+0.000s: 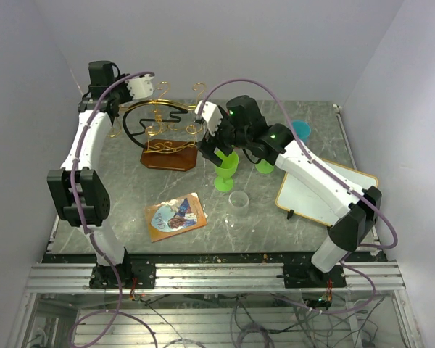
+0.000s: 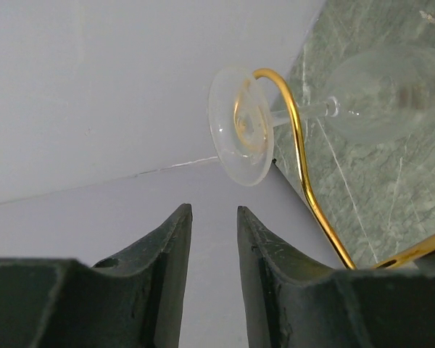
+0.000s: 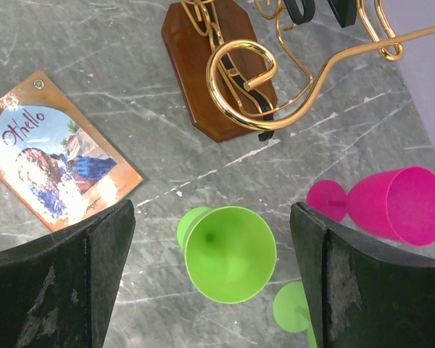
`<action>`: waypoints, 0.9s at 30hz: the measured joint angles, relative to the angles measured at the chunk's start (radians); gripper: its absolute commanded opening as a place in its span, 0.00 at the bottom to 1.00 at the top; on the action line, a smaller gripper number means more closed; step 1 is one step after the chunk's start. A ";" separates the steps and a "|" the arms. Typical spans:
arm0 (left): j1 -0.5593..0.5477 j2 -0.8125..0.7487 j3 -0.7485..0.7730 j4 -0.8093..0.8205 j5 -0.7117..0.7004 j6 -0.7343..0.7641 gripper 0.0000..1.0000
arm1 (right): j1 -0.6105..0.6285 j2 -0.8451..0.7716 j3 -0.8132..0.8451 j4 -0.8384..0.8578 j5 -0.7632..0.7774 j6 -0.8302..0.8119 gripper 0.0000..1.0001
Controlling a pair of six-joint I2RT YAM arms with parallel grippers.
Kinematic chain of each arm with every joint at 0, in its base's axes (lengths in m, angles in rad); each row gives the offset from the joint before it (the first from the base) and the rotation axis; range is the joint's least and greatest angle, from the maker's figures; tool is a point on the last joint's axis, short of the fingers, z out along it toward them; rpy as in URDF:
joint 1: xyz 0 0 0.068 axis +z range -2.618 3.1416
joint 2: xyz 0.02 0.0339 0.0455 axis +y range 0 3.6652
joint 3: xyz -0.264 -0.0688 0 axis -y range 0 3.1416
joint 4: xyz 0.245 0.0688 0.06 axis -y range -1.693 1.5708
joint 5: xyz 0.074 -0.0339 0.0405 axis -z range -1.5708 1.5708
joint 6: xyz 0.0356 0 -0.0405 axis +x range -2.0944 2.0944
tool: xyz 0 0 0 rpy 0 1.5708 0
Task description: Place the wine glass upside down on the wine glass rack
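A clear wine glass hangs on a gold arm of the wine glass rack. Its foot sits over the wire and its bowl is on the table side. My left gripper is just behind the foot, its jaws a little apart with nothing between them and not touching the glass. In the top view it is at the rack's back left. My right gripper is wide open above an upright green goblet, which it does not touch.
The rack's brown wooden base stands mid-table. A pink goblet stands upright and a second green goblet stands nearby. A picture card, a small clear cup, a white board and a teal cup are around.
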 measured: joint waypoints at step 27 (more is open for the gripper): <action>0.021 -0.296 -0.018 0.026 0.055 -0.830 1.00 | -0.032 -0.130 -0.066 -0.001 0.059 -0.052 0.90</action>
